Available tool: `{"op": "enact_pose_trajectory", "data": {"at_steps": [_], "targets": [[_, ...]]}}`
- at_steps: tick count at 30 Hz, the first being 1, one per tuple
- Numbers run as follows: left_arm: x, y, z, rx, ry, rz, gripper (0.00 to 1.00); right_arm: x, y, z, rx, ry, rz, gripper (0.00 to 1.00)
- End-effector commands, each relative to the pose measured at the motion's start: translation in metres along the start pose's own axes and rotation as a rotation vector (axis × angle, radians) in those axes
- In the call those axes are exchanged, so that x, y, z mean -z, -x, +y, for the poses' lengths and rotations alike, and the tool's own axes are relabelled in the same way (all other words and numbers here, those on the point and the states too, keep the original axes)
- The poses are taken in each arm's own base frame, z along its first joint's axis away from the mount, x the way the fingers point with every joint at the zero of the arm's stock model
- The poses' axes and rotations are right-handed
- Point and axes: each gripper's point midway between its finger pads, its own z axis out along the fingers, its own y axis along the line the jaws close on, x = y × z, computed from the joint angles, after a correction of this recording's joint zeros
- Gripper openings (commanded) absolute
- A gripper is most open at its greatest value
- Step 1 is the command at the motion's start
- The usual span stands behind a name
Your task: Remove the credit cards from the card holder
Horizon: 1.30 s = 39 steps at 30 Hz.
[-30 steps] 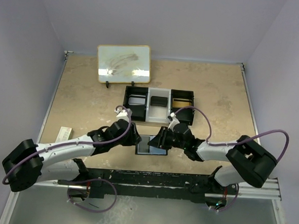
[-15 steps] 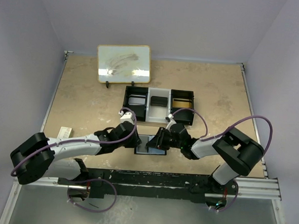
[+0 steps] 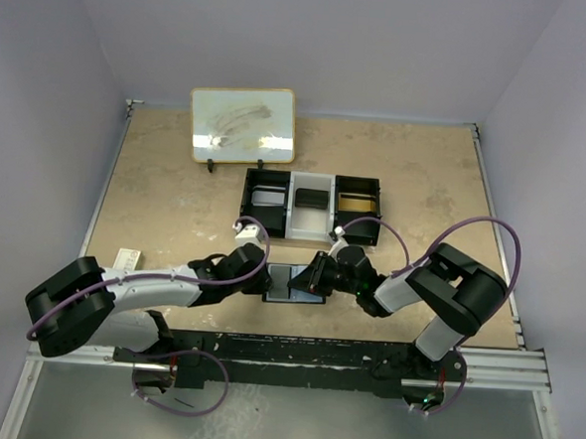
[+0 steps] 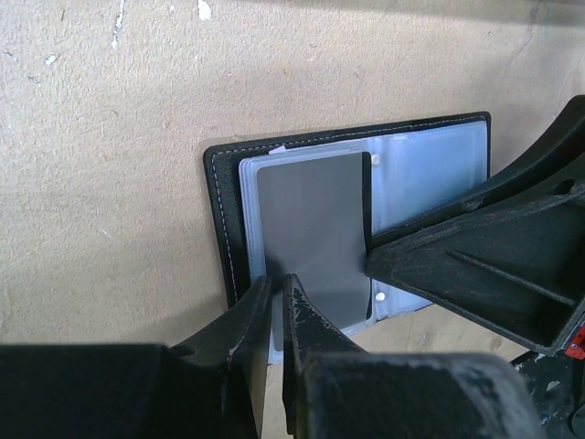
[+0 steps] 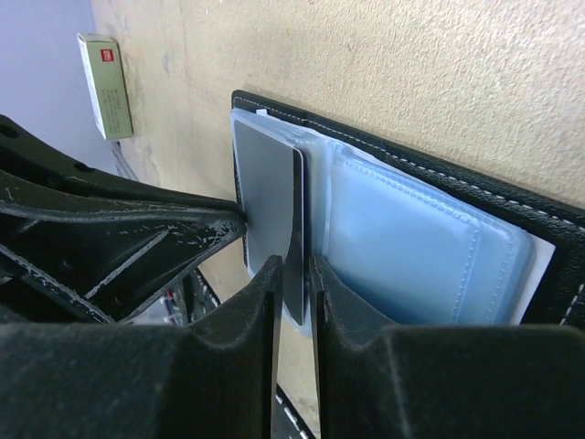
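Card holder (image 3: 291, 281): black, lying open and flat at the near middle of the table (image 3: 175, 202), between the two claws. Its clear sleeves face up, with one grey card (image 4: 311, 219) in the left half. Hazards, as judged: both claws work one thin stack, so a pull may drag the whole holder along or bend the card. A pinch that takes in sleeve and card together would stop the card sliding free. The fingertips sit close enough to foul each other. Left gripper (image 4: 278, 294): arm stretched low from the left, jaws all but together on the near edge of that sleeve; whether the card is in the pinch cannot be told. Right gripper (image 5: 294, 274): elbow raised, forearm reaching in from the right, fingers narrowed onto the card's right edge, which curls up between them.
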Motion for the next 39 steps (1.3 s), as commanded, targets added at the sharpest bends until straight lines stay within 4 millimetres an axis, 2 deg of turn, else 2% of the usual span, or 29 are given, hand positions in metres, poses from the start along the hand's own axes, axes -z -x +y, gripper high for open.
{"op": "enact_pose_trajectory", "data": {"at_steps": [1, 4, 9, 25, 30, 34, 39], "targets": [[-0.003, -0.010, 0.006, -0.007, 0.020, 0.012, 0.06, 0.000, -0.009, -0.003, -0.004, -0.001, 0.035, 0.20], [-0.002, -0.012, 0.005, -0.009, 0.018, 0.015, 0.05, 0.000, -0.008, 0.003, 0.013, 0.022, 0.039, 0.15], [-0.001, -0.011, 0.004, -0.010, 0.023, 0.010, 0.04, 0.002, -0.006, 0.006, 0.022, 0.027, 0.032, 0.00], [0.005, -0.006, 0.011, -0.017, 0.054, -0.012, 0.04, 0.013, 0.002, -0.001, 0.027, -0.038, -0.025, 0.00], [0.006, -0.005, 0.008, -0.017, 0.046, -0.014, 0.04, 0.004, -0.003, 0.003, 0.072, -0.027, 0.039, 0.12], [0.006, -0.006, 0.007, -0.021, 0.043, -0.008, 0.04, -0.005, -0.001, 0.013, 0.094, 0.029, 0.043, 0.22], [0.005, -0.009, 0.009, -0.022, 0.046, 0.003, 0.04, -0.010, -0.004, 0.006, 0.073, 0.014, 0.056, 0.23]]}}
